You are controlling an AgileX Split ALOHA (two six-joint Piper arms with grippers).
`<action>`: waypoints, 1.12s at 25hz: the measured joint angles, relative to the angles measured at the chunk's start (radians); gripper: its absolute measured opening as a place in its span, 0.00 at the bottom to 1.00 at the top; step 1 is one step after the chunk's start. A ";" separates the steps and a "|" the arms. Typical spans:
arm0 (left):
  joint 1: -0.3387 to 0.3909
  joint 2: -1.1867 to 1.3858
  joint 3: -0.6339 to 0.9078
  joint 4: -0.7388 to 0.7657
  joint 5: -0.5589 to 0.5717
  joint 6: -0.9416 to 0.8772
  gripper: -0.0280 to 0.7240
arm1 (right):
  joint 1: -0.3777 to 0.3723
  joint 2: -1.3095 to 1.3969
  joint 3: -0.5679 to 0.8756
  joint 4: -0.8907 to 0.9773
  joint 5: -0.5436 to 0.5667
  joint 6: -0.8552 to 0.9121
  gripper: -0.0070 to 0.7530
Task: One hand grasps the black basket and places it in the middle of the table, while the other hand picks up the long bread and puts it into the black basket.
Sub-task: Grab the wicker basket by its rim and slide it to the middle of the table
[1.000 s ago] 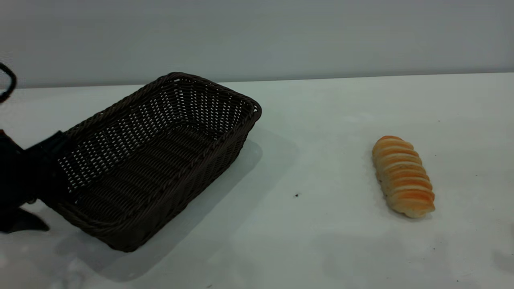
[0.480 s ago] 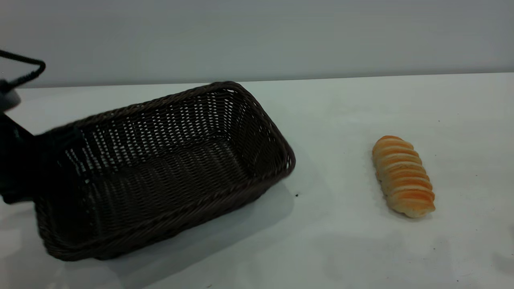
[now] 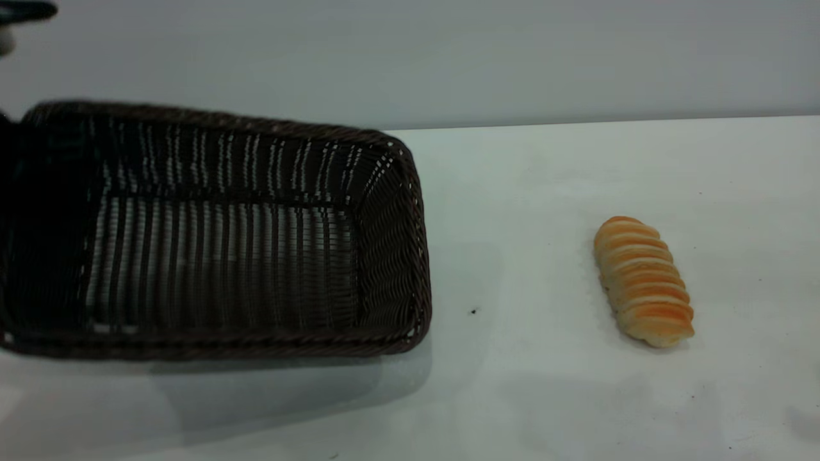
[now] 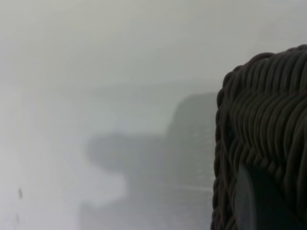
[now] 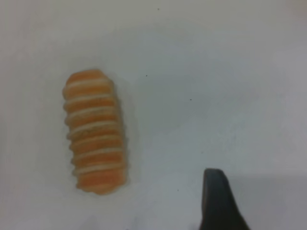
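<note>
— Where's the black basket?
— Lifted and tilted at nine o'clock, the left claw holding its wall.
— The long bread?
— On the counter at three o'clock. Whether the right claw is wide or narrow, I cannot tell.
</note>
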 joint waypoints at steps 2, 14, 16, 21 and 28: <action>-0.020 0.022 -0.039 0.104 0.000 -0.080 0.22 | 0.000 0.000 0.000 0.000 0.000 0.000 0.57; -0.048 0.379 -0.270 0.850 -0.286 -0.912 0.22 | 0.000 0.000 0.000 0.002 0.044 0.000 0.57; -0.048 0.402 -0.284 0.904 -0.318 -0.962 0.22 | 0.002 0.000 0.000 0.007 0.044 0.000 0.57; -0.048 0.409 -0.290 0.929 -0.345 -0.995 0.22 | 0.083 0.000 0.000 0.008 0.036 0.000 0.57; -0.048 0.406 -0.290 0.930 -0.391 -1.020 0.50 | 0.167 0.000 0.000 0.013 0.014 0.000 0.57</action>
